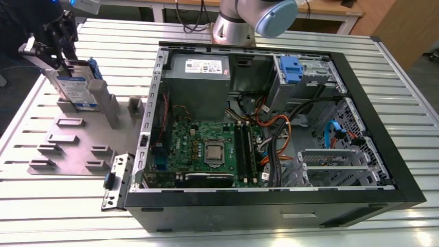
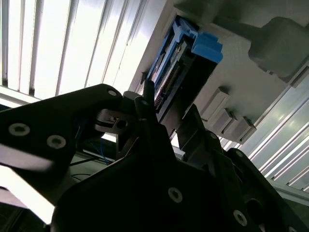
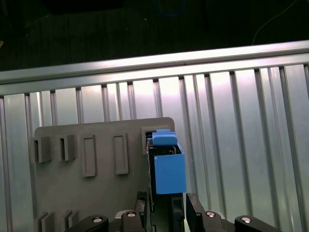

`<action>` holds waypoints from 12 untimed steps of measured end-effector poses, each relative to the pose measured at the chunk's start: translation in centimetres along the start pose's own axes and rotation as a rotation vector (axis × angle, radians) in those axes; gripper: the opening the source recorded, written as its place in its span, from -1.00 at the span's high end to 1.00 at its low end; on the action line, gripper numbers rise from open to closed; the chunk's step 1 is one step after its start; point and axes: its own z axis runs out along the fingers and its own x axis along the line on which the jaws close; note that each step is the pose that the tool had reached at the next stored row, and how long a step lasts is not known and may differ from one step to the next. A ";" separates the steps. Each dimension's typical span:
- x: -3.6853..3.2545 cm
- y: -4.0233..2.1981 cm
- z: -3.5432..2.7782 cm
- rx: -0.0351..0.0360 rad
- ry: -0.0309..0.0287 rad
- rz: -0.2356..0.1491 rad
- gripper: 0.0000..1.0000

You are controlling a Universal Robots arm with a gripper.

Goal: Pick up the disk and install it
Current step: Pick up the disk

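The disk is a silver drive with a white-and-blue label in a blue carrier. It stands on edge, slightly tilted, at the back of the grey fixture plate on the exterior view's left. My gripper comes down on it from above, with a finger on each flat side of its upper edge. In the first wrist view the blue carrier end of the disk sits between my gripper's black fingers. In the second wrist view the disk runs away from my gripper, and the fingers look not yet closed on it.
An open computer case lies on the slatted metal table, with a motherboard, cables and a drive bay holding a blue tab at its back. The arm's base stands behind the case. Grey posts rise from the fixture plate beside the disk.
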 end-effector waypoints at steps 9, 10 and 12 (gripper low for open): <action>0.00 0.00 0.05 -0.0019 0.0036 -0.096 0.10; 0.00 0.00 0.05 -0.0019 0.0035 -0.096 0.10; 0.00 0.01 -0.09 -0.0019 0.0034 -0.096 0.10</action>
